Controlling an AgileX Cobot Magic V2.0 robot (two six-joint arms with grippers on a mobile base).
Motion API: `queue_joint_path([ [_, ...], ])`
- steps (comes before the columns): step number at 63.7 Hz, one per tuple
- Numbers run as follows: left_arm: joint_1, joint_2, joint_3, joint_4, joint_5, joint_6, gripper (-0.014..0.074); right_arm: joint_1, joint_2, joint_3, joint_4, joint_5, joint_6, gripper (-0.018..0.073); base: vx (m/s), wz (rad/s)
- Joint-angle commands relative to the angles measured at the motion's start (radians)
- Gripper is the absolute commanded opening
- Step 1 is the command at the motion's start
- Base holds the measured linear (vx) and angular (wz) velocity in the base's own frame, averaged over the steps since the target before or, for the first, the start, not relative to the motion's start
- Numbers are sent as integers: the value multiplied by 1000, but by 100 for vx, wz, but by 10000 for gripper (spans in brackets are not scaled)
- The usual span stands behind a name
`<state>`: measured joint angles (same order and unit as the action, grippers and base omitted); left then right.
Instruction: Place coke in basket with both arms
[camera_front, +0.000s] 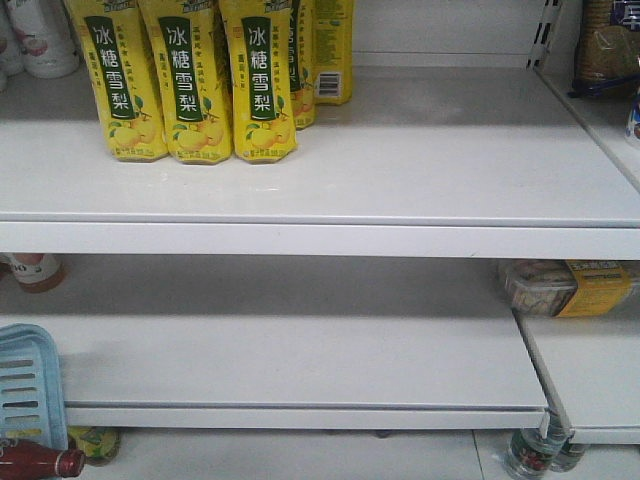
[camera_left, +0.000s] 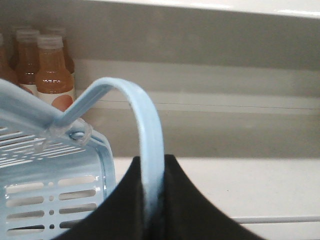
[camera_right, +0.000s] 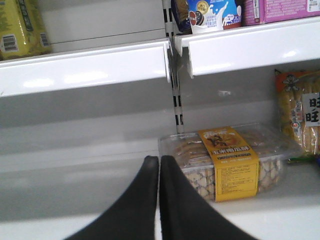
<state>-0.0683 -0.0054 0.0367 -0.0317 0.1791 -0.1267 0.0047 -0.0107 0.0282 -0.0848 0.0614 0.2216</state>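
Observation:
The pale blue basket (camera_front: 30, 385) shows at the lower left of the front view, only its slotted corner in frame. Just below it lies a dark red bottle with a red cap (camera_front: 40, 462), which I take for the coke; its label cannot be read. In the left wrist view my left gripper (camera_left: 152, 172) is shut on the basket's swing handle (camera_left: 150, 125), with the basket's slotted wall (camera_left: 45, 180) hanging to its left. My right gripper (camera_right: 159, 165) is shut with nothing in it, in front of a shelf. Neither gripper shows in the front view.
White shelves (camera_front: 300, 360) fill the front view, with yellow pear-drink bottles (camera_front: 190, 80) on the upper one. A clear biscuit box with a yellow label (camera_right: 227, 160) lies just right of my right gripper. Orange juice bottles (camera_left: 52, 75) stand behind the basket.

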Motion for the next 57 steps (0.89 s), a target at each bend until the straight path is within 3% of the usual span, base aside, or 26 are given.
queue_joint_path([
  [1, 0, -20, -4, 32, -168, 36, -6, -5, -18, 10, -29, -30, -19, -6, 0, 0],
  [57, 0, -20, -4, 32, -165, 38, -6, -5, -18, 10, -61, -23, -14, -6, 0, 0],
])
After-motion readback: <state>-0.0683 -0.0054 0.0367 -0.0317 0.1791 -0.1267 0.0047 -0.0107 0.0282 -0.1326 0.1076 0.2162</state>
